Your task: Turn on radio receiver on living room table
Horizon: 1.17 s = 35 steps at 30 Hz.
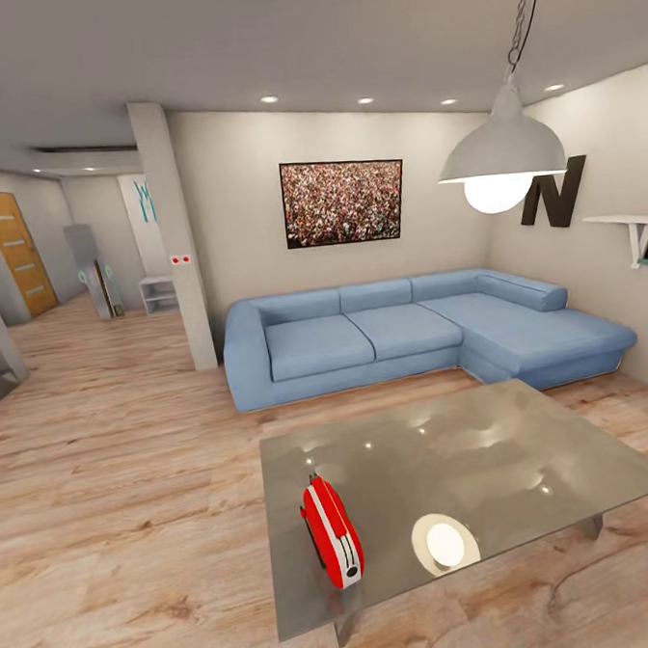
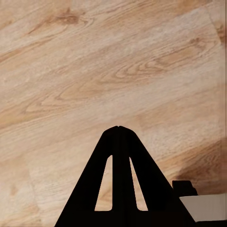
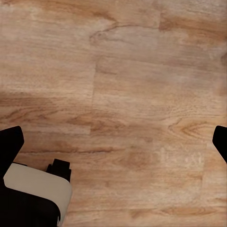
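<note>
On the glossy grey coffee table (image 1: pixel 524 426) in the living room, near its front left corner, the red radio receiver (image 1: pixel 331 531) stands on its narrow edge, its white end face turned toward the camera. A reflection of the white pendant lamp (image 1: pixel 502 152) shines on the glass just beside it. Behind the coffee table sits the blue corner sofa (image 1: pixel 412 332), with the framed crowd picture (image 1: pixel 342 201) on the beige wall above. The left gripper (image 2: pixel 118 127) hangs over the light wood floor (image 2: pixel 94 71), its fingers pressed together at the tips and holding nothing. The right gripper (image 3: pixel 116 137) also faces bare planks, its fingers (image 3: pixel 9 142) spread wide at the frame's edges, empty.
</note>
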Tool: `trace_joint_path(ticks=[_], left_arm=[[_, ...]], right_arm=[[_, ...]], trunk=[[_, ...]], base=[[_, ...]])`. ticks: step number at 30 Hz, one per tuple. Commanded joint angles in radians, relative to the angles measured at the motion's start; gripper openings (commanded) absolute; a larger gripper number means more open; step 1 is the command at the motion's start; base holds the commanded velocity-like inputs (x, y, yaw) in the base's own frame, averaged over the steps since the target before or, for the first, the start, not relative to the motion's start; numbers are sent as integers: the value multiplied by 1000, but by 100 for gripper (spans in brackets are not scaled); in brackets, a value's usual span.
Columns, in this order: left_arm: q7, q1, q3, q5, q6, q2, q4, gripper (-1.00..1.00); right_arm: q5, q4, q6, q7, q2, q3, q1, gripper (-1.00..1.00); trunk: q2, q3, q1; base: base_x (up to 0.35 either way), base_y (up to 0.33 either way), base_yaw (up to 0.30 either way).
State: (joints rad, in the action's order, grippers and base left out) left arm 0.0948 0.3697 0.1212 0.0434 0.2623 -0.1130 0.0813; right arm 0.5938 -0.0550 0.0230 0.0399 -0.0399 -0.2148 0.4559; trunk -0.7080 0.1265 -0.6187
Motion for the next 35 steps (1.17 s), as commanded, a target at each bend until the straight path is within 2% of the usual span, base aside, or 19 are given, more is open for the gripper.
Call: trace_joint_path(ticks=[1, 4, 12, 14, 17, 29, 35], left_arm=[[-3, 0, 0, 0, 0, 1, 0, -100], [-7, -2, 0, 0, -7, 26, 0, -100], [-9, -8, 0, 0, -11, 176, 0, -100], [-9, -8, 0, 0, -11, 201, 1, -100], [-9, -9, -1, 0, -11, 213, 0, -100], [-9, -9, -2, 1, -10, 214, 0, -100], [-10, -10, 0, 0, -7, 226, 0, -100]], right_arm=[[0, 0, 0, 0, 0, 0, 0, 100], [1, 0, 0, 0, 0, 0, 0, 100], [1, 0, 0, 0, 0, 0, 0, 100], [1, 0, 0, 0, 0, 0, 0, 100], [1, 0, 0, 0, 0, 0, 0, 100], [0, 0, 0, 0, 0, 0, 0, 100], [1, 0, 0, 0, 0, 0, 0, 100]], trunk=[[0, 0, 0], [0, 0, 0], [0, 0, 0], [0, 0, 0], [0, 0, 0], [0, 0, 0], [0, 0, 0]], base=[[0, 0, 0], [0, 0, 0], [0, 0, 0], [0, 0, 0], [0, 0, 0], [0, 0, 0], [0, 0, 0]])
